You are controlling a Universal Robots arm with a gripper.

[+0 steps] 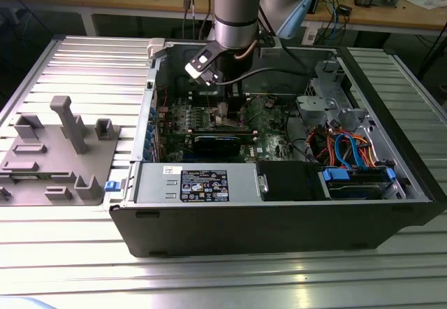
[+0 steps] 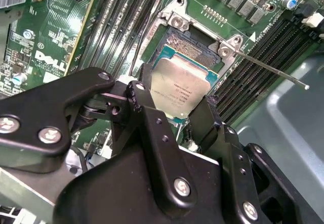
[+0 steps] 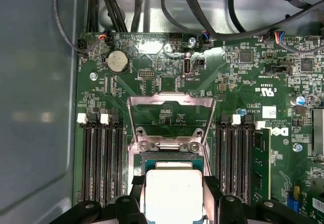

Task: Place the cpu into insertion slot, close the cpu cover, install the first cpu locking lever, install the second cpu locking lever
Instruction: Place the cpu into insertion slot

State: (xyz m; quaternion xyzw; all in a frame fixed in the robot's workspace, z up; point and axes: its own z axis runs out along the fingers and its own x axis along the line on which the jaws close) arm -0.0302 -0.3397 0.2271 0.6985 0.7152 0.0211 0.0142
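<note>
Gripper [image 1: 221, 112] hangs inside the open computer case [image 1: 279, 214], upper middle of the exterior view, over the green motherboard [image 1: 269, 120]. In the second wrist view its black fingers [image 2: 136, 95] pinch the cpu [image 2: 177, 84] by two opposite edges. The chip is tilted over the open socket [image 2: 195, 51], with a thin locking lever [image 2: 268, 69] sticking out beside it. In the first wrist view the cpu cover [image 3: 169, 99] stands raised behind the socket.
</note>
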